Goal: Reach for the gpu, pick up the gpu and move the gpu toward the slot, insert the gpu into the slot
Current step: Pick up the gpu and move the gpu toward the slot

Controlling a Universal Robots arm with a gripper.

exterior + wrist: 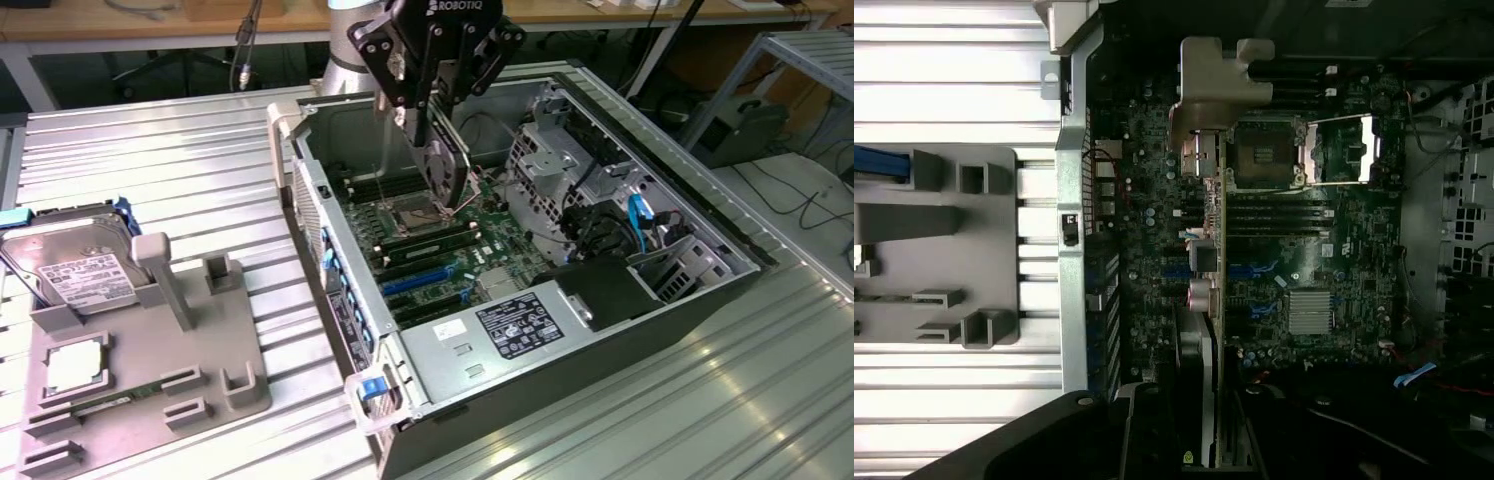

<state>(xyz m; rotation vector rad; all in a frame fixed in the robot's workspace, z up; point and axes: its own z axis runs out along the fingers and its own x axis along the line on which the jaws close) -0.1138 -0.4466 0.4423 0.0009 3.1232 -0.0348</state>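
The gpu (447,172), a thin dark card, hangs on edge above the motherboard (501,240) inside the open computer case (641,330). My gripper (430,128) is shut on the card's upper part and holds it upright, clear of the board. In the wrist view the gpu (1206,300) appears edge-on, with its silvery bracket (1219,75) at the far end, and my gripper (1204,445) clamps it from both sides. Blue expansion slots (416,283) lie on the board below and in front of the card; in the wrist view these blue slots (1256,272) sit just beside the card's edge.
A grey fixture tray (200,350) on the exterior view's left carries a silver hard drive (80,268) and a small memory stick (114,400). Inside the case are the CPU socket (407,215), a drive cage (567,160), blue cables (638,215) and the labelled power supply (527,325).
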